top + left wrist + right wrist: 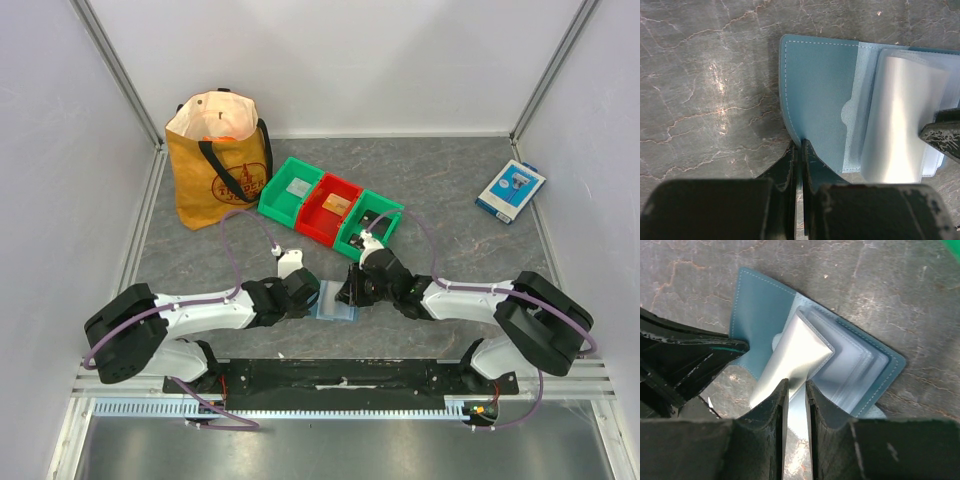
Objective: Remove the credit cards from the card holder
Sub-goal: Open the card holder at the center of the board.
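While both arms are stretched inward from the near edge, the grey veined table (450,270) carries all the other things. At its far left stands a yellow tote bag (215,175) with black handles. Just beside the bag lies a slanted row of three bins: a green bin (274,200), a red bin (312,224) and a second green bin (346,242). A blue-and-white box (510,190) lies well apart from them, at the far right. The card holder (333,303) lies open on the table at the near middle, between the two grippers, with its dusty-blue cover flat and its paler inner pockets facing up. The left gripper (800,145) has its fingers pressed together on an edge of the cover's plain flap. The right gripper (796,385) is partly open around a pale glossy sleeve (800,350), which rises tilted from the stack of inner pockets. I cannot tell whether a card sits inside this sleeve. One pale grey card (298,187) lies in the first green bin, and one orange-tan card (337,205) lies in the red bin.
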Available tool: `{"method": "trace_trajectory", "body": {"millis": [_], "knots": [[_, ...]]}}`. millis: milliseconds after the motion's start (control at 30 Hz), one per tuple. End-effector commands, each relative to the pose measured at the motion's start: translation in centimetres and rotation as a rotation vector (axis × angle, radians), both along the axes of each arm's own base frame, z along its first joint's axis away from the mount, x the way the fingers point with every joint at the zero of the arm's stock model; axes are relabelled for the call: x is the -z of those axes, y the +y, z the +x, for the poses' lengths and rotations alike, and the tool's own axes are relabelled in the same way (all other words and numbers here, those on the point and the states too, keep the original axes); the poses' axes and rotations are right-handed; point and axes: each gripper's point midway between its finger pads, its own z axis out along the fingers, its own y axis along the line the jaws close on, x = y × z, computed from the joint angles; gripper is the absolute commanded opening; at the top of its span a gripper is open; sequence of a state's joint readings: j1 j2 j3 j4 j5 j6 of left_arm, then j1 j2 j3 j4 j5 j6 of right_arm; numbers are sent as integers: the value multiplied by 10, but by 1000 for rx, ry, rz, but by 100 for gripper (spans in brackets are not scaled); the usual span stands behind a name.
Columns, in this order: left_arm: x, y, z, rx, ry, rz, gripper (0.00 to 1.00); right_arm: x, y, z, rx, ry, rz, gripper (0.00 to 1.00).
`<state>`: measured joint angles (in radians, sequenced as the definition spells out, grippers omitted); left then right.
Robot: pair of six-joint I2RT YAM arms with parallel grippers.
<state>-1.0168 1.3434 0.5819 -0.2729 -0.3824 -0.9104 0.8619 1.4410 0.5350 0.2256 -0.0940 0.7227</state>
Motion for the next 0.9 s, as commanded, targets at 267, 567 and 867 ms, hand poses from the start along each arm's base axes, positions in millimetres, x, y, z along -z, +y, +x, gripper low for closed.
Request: {"method": "trace_trajectory", "body": {"millis": [267,567,867], "knots": [[0,-14,-15,12,50,-126,9,-31,45,12,-89,-26,123,29],[-24,7,-19,-45,0,-168,35,-22,63,16,-141,0,82,33],[-59,12,-22,-49,-51,-268,42,13,65,15,-149,72,3,44]]}}
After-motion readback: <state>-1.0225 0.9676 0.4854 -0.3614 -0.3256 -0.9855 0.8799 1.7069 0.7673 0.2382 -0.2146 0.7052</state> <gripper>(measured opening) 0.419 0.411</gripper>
